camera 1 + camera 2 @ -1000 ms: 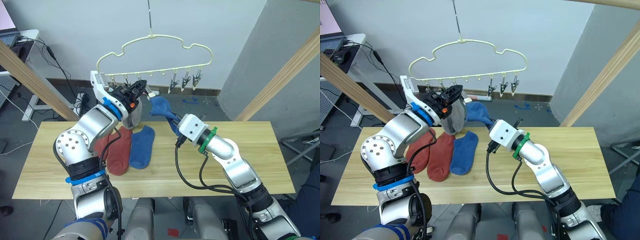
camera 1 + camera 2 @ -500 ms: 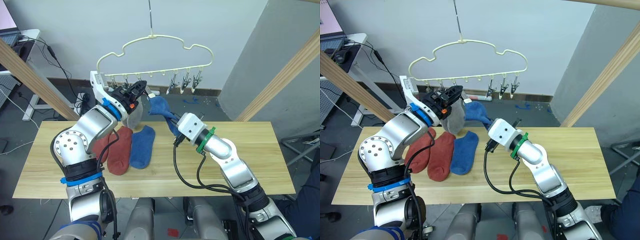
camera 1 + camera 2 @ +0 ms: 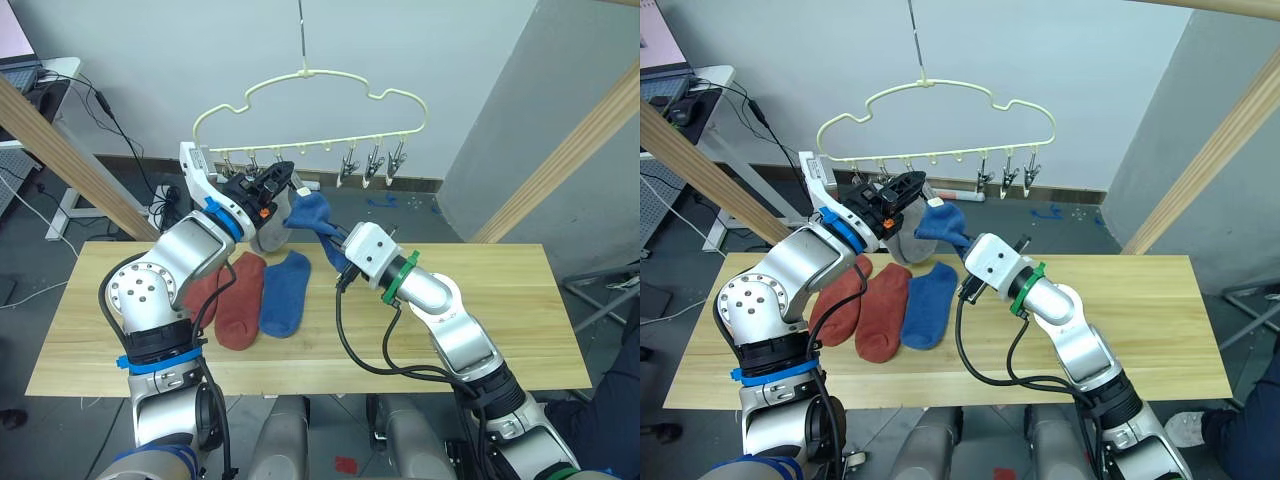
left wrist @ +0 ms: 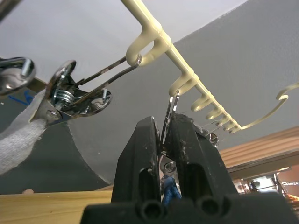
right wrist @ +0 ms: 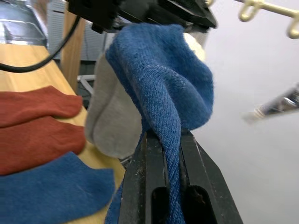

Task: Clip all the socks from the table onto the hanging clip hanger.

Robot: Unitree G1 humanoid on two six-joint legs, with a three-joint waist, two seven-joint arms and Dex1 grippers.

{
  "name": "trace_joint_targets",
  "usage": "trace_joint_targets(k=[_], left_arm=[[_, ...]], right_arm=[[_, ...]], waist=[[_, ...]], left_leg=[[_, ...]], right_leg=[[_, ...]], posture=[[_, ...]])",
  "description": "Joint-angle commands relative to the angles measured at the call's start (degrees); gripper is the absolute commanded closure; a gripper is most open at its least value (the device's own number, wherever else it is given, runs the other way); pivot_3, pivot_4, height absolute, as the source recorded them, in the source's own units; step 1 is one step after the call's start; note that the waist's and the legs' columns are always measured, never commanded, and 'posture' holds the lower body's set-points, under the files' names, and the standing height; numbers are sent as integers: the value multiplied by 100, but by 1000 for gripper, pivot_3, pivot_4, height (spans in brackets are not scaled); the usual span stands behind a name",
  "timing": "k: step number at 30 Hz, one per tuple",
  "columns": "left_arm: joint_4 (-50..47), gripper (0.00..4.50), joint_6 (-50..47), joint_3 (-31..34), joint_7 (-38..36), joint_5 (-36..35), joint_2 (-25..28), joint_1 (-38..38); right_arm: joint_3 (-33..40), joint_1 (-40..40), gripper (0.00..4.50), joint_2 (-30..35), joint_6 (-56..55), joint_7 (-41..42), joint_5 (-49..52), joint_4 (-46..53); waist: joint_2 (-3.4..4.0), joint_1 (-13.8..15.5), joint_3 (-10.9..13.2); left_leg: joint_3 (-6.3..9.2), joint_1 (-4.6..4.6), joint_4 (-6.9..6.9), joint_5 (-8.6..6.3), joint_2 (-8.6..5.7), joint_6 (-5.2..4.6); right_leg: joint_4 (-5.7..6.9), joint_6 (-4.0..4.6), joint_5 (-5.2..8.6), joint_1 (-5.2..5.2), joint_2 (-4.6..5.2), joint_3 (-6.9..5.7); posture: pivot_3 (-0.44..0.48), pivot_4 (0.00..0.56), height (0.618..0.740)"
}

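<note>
Blue sock hangs limp from your right hand, clamped mid-fabric just below the clip hanger; your left hand pinches a clip. Feed the soft, blue cuff edge in

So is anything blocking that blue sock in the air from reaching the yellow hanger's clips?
Nothing visible blocks it. The right tool holds the blue sock just below the clip hanger. The left tool pinches a clip right beside it, next to an already hung grey sock.
</note>
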State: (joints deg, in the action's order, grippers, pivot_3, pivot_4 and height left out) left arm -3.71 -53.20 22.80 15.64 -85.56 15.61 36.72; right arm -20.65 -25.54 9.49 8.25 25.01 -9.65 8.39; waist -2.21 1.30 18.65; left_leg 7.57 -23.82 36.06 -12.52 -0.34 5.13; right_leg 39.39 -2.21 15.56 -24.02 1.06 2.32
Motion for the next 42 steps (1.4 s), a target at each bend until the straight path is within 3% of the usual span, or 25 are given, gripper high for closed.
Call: trace_joint_targets(k=[1,11,21,24,25,27,30,32,37,40,42], left_arm=[[-41,4387,6,-61,67,-53,64,-105],[-198,4387,44,-197,-65,122,147,-213],[-305,1179,144,-124,3,-142,243,-286],[-636,261,-227,-271,-361,-7,787,-486],[-744,45,-354,-351,-467,92,1001,-562],[-909,45,-524,-476,-605,257,1376,-710],[-1660,0,-566,-1006,-945,1418,2285,-1089],[-1984,0,-367,-1214,-1380,1956,2611,-1351],[-1989,0,-307,-994,-2980,1727,2751,-2075],[-2342,0,554,-1325,-3971,2884,3062,-2569],[-2460,0,958,-1368,-4243,3227,2963,-2772]], right_arm=[[23,-20,4481,-97,20,35,123,87],[175,-139,4481,-199,29,-114,74,42],[146,-71,4500,-266,65,-184,59,46],[291,-35,4500,-390,270,-313,159,0],[363,-27,4500,-451,386,-354,223,-15],[501,-45,4500,-560,581,-381,388,-49],[824,-133,3646,-805,1128,-332,874,-89],[882,-157,2939,-783,1365,-198,1032,-62],[926,157,1180,-403,1781,92,1250,220],[1115,428,13,-174,2116,99,1434,618],[1262,542,13,-51,2324,11,1496,906]], waist=[[0,1,0],[0,2,0],[0,21,0],[0,-3,0],[0,-7,0],[0,9,0],[1,15,1],[2,18,2],[4,53,3],[8,53,5],[16,69,9]], left_leg=[[0,0,0,0,0,0],[-1,0,-1,0,0,0],[8,-14,-4,0,1,0],[5,-15,-8,0,1,-1],[2,-14,-13,0,1,0],[7,-15,-21,0,3,0],[8,-16,-22,-1,2,-1],[5,-17,-24,-1,1,-2],[6,-16,-34,-1,3,-2],[7,-19,-38,-2,4,-3],[4,-18,-47,-2,4,-3]], right_leg=[[0,0,0,0,0,0],[-1,0,0,-1,0,1],[-21,1,0,-3,1,-6],[-29,1,-1,-4,1,-3],[-29,2,-1,-5,0,-2],[-30,3,-1,-9,0,-7],[-34,3,-1,-8,0,-5],[-36,3,-1,-8,0,1],[-39,7,1,-9,2,-4],[-42,10,3,-11,3,-3],[-42,12,5,-14,4,0]], posture=[[168,299,740],[172,301,740],[174,301,740],[171,296,740],[171,296,740],[182,296,740],[200,297,740],[208,298,740],[219,299,740],[219,304,740],[219,304,740]])
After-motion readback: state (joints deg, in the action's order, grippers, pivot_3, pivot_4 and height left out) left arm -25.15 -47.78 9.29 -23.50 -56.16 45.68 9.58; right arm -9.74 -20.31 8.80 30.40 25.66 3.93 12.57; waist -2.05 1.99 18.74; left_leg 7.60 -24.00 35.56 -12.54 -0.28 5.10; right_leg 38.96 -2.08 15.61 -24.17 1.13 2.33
